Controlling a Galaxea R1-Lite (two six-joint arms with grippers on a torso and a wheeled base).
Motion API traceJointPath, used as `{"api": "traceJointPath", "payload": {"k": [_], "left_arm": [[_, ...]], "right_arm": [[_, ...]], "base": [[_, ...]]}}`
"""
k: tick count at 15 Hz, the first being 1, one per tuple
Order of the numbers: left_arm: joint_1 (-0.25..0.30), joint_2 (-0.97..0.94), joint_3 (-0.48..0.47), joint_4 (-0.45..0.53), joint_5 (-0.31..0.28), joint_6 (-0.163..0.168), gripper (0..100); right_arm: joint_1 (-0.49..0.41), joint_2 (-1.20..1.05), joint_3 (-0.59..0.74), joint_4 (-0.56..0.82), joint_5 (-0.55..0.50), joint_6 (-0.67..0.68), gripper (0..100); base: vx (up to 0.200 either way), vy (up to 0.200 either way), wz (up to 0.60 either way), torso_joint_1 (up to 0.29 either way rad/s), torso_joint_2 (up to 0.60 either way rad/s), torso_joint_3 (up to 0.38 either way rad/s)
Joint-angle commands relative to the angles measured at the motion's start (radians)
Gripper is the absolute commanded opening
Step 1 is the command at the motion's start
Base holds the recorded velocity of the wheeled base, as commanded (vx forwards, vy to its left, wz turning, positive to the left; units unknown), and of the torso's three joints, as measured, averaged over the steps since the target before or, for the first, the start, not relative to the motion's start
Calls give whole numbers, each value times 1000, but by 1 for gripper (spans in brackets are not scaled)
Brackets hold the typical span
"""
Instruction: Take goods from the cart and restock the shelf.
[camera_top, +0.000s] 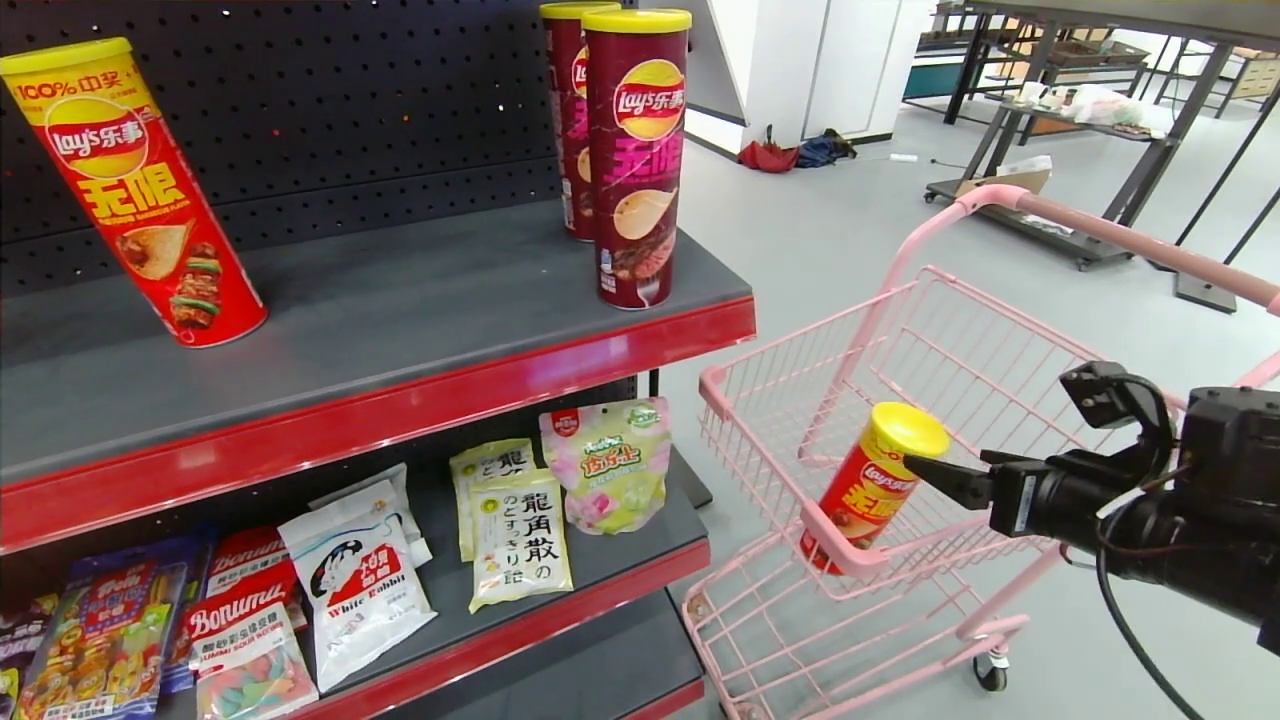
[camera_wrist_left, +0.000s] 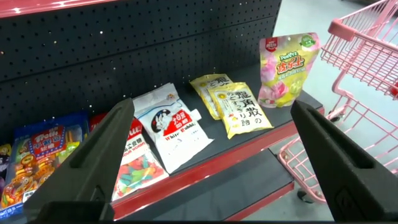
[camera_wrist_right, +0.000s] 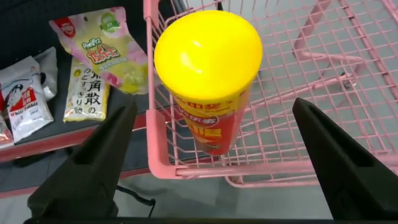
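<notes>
red chip can (camera_top: 868, 490), yellow lid, stands tilted in the corner of the pink cart (camera_top: 1100, 232) nearest the shelf (camera_top: 400, 300), lower right of the head view. right pincer (camera_wrist_right: 212, 106) spread wide, one finger to each side of the can's lid, no contact that i can see. left pincer (camera_wrist_left: 212, 104) also wide, holding nothing, facing the snack bags (camera_wrist_left: 171, 127) on the lower board. upper left: another red can (camera_top: 130, 190) standing on the top board; two maroon cans (camera_top: 637, 160) upright at its right end.
</notes>
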Motion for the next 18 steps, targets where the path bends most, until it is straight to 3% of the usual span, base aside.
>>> {"api": "traceJointPath", "payload": {"k": [1,6,12,18], "left_arm": [[0,1,0,0,2,0,100],[0,1,-2,0,2,0,100],[0,1,-2,0,2,0,100],[0,1,0,0,0,0,100]], "right_arm": [[20,85,0,-28,1,1,100],[34,206,-3,-142,1,9,100],[29,399,-18,-372,-3,9,100],[35,448,-110,-380,-1,7,100]], "base": [[0,0,0,0,0,0],[0,0,0,0,0,0],[0,0,0,0,0,0],[0,0,0,0,0,0]]}}
